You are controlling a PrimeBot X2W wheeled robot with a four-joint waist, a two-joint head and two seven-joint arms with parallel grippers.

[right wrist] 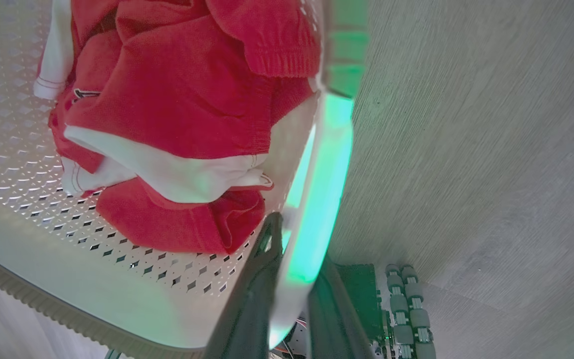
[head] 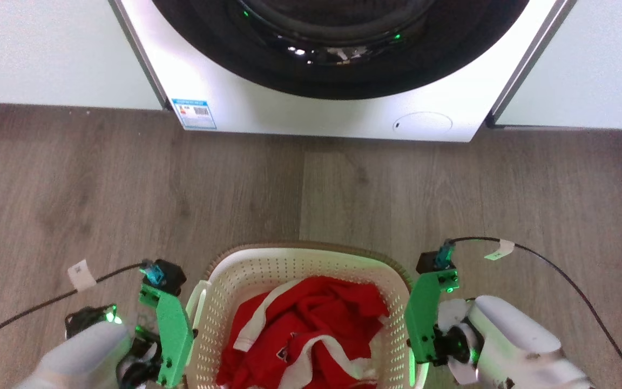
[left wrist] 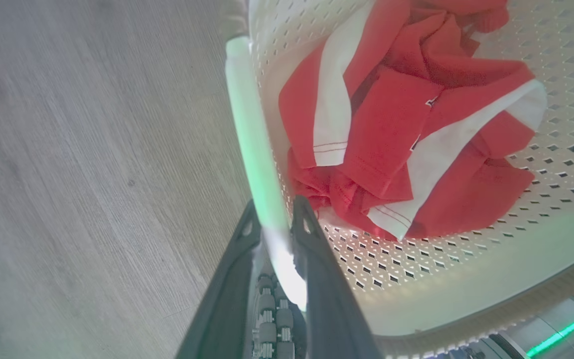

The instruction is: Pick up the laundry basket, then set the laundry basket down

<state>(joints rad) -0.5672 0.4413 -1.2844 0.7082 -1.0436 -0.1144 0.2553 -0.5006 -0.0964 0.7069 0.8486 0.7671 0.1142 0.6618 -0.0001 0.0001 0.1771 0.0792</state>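
Observation:
The laundry basket (head: 246, 270), cream perforated plastic with a brown woven-look rim, sits at the bottom centre of the head view between my two arms. Red and white clothes (head: 311, 329) lie inside it. In the left wrist view my left gripper (left wrist: 274, 212) is shut on the basket's white loop handle (left wrist: 249, 124), one dark finger on each side. In the right wrist view my right gripper (right wrist: 297, 244) is shut on the opposite handle (right wrist: 327, 169), which glows green. Whether the basket rests on the floor or hangs just above it, I cannot tell.
A white front-loading washing machine (head: 332, 116) with a dark round door stands straight ahead, between pale cabinet panels (head: 46, 54). A stretch of grey wood floor (head: 311, 189) lies between it and the basket. Black cables (head: 559, 270) trail from both wrists.

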